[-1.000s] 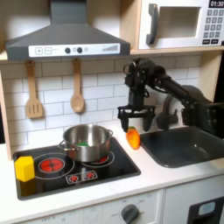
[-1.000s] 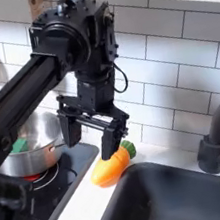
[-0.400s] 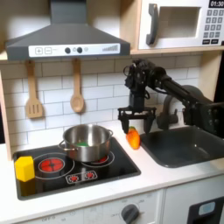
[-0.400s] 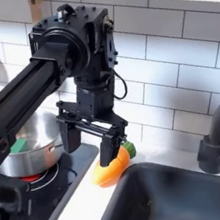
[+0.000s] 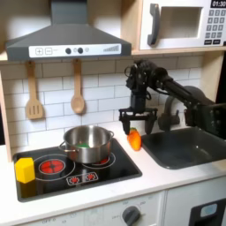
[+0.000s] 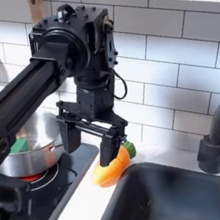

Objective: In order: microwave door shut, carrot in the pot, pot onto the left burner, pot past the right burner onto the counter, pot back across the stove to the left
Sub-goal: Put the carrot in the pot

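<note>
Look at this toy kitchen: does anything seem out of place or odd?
Yes. A carrot lies on the counter between stove and sink, under the open tool. A yellow block sits at the stove's left edge.

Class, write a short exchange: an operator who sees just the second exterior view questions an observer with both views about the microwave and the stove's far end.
Operator: Is the microwave door shut?
Observer: Yes, in the first exterior view the microwave door is shut.
Operator: Is anything at the stove's far end?
Observer: A yellow block stands at the first exterior view's left end of the stove.
</note>
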Robot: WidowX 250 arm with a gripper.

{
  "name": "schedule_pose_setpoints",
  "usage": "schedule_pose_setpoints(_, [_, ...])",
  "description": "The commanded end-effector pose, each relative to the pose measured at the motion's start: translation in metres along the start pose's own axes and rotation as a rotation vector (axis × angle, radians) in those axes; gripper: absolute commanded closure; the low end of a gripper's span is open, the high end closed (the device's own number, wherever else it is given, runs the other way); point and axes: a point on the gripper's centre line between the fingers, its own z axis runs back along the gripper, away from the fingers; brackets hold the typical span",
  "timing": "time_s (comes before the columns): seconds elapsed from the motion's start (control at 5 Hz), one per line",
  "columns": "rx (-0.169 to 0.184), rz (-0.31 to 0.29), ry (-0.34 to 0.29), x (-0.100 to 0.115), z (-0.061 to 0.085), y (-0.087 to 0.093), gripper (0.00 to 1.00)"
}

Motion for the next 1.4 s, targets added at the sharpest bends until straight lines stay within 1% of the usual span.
schedule_pose_setpoints(0.0, [-0.024,-0.037,-0.055,0.009,-0.006,-0.003,0.0])
schedule_pose_setpoints(0.4, [-0.015,-0.042,-0.071,0.009,-0.02,-0.003,0.0])
schedule_pose_setpoints(0.6, [-0.021,-0.05,-0.092,0.013,-0.026,-0.002,0.0])
schedule_pose_setpoints(1.0, [-0.034,-0.076,-0.134,0.02,-0.026,-0.005,0.0])
schedule_pose_setpoints(1.2, [-0.034,-0.074,-0.149,0.022,-0.027,-0.003,0.0])
